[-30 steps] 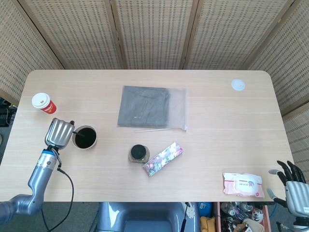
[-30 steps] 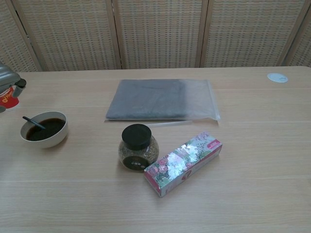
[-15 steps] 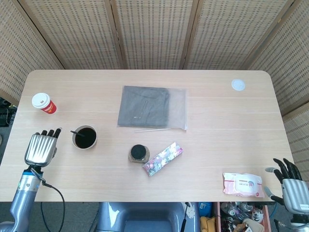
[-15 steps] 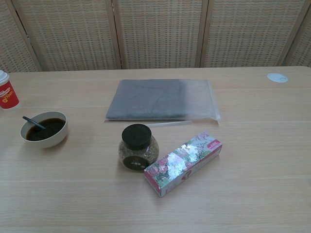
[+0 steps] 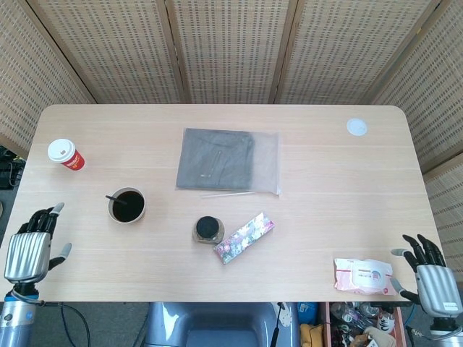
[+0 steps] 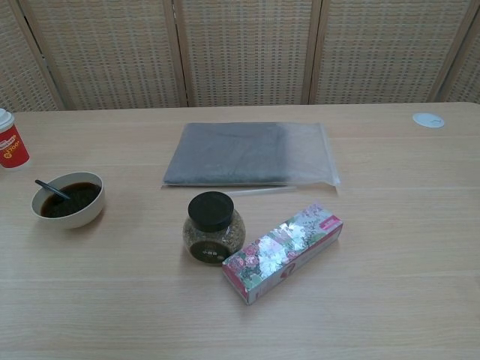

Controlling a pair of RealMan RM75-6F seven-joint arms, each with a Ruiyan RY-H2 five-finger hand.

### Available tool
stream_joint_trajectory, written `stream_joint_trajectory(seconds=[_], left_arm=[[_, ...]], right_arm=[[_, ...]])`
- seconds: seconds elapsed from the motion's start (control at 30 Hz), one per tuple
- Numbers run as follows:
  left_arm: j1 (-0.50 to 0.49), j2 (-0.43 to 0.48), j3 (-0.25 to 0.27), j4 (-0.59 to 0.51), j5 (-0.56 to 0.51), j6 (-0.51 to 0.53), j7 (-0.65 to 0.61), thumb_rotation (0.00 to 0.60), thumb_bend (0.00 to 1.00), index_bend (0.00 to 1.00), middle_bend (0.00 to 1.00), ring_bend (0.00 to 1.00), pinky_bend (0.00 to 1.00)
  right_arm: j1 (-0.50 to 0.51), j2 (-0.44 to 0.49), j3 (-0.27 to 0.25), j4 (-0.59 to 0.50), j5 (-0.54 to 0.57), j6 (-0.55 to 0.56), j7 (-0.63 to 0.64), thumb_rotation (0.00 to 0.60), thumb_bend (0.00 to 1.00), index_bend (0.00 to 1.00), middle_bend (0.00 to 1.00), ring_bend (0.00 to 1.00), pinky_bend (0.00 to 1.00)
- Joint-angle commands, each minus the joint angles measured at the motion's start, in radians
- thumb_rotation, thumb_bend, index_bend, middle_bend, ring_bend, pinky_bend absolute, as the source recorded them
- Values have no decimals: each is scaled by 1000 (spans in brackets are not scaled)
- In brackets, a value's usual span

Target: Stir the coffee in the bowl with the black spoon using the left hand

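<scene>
A cream bowl (image 5: 126, 215) (image 6: 84, 216) of dark coffee stands on the left part of the table. A black spoon (image 5: 114, 197) (image 6: 49, 188) leans in it, handle up and to the left, with nothing holding it. My left hand (image 5: 29, 249) hangs at the table's front left corner, well clear of the bowl, fingers spread and empty. My right hand (image 5: 428, 276) is off the front right corner, fingers apart, holding nothing. Neither hand shows in the chest view.
A red paper cup (image 5: 65, 154) (image 6: 10, 142) stands behind the bowl. A dark-lidded jar (image 5: 207, 230) (image 6: 212, 228), a floral box (image 5: 244, 236) (image 6: 282, 251), a grey bagged cloth (image 5: 228, 160) (image 6: 251, 154), a wipes pack (image 5: 364, 276) and a white lid (image 5: 356, 127) also lie here.
My left hand has drawn back from beside the bowl toward the table's front left corner, leaving the spoon in the coffee. My right hand has shifted slightly.
</scene>
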Motion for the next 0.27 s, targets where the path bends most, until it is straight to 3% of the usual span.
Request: stream_joint_trajectory(seconds=[0.03,0.27], left_arm=[[42,-16,11,30,20,23,-54,600,272,63,170,149,297],[95,-27,16,51,26,23,-167,600,271,31,136,123,257]], right_arm=[[1,0,-1,-2,0,-1,-3,600,383,368,226,60,135],[5,-1,-3,-9,-6,-1,-6,600,383,368,226,61,135]])
